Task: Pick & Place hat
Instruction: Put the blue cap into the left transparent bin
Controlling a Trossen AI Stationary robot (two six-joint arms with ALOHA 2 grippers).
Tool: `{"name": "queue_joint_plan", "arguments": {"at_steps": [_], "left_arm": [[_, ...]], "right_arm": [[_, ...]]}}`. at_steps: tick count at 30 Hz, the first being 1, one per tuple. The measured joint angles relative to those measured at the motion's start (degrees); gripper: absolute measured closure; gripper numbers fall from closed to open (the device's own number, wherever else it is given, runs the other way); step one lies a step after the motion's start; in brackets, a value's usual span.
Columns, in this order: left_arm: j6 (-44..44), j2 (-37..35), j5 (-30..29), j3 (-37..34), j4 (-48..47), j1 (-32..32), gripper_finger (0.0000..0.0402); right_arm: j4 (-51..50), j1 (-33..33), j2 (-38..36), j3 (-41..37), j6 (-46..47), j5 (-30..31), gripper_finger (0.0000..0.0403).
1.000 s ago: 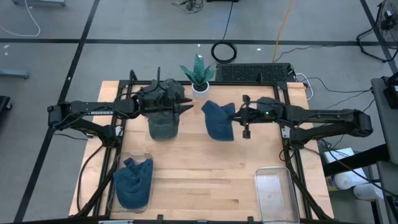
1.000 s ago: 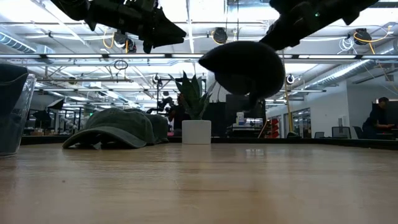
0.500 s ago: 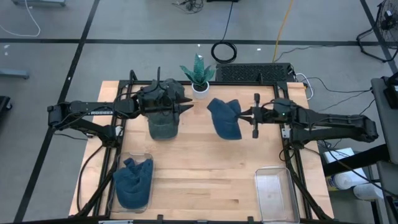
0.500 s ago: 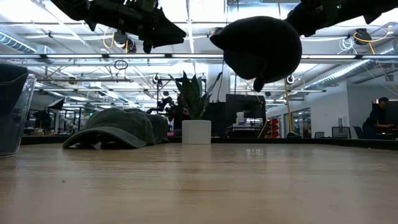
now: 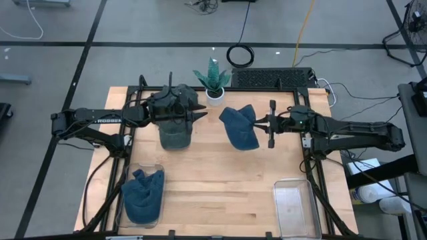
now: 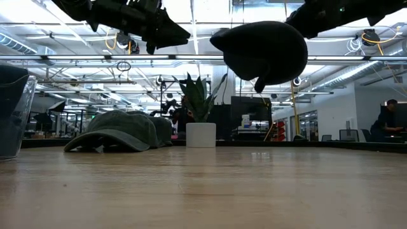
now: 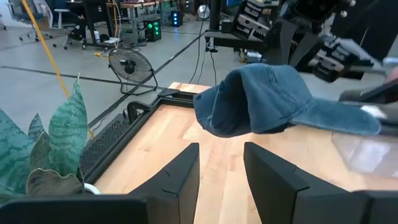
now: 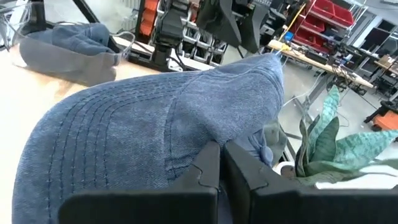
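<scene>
right jaws pinching blue hat (image 5: 239, 128) above worktop (image 5: 220, 180); left jaws spread, empty, over green hat (image 5: 175, 137).

Blue denim hat (image 5: 239, 128) aloft mid-table; grey-green hat (image 5: 175, 136) flat on table.

Wooden table (image 5: 220, 180): green cap (image 5: 175, 137), plant pot (image 5: 214, 95), bins (image 5: 292, 207).
</scene>
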Motion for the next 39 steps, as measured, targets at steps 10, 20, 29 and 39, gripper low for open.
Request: {"name": "queue_joint_plan", "arguments": {"at_steps": [10, 20, 29, 39], "left_arm": [[17.32, 0.00, 2.45, 0.00, -4.34, -5.43, 0.0266], [33.24, 0.13, 3.17, 0.00, -0.89, -15.04, 0.0266], [37.15, 7.25, 3.11, 0.01, 5.51, -18.00, 0.0266], [41.45, 11.10, 3.18, -0.02, 15.96, -19.50, 0.0266]], "right_arm": [[7.67, 0.02, 2.59, 0.00, 4.68, -18.54, 0.0403], [18.86, 0.02, 7.69, 0.00, 9.09, -39.22, 0.0403], [29.34, 0.00, 13.73, 0.00, 12.68, -38.95, 0.0403], [29.34, 0.00, 13.61, 0.00, 13.14, -38.98, 0.0403]]}}
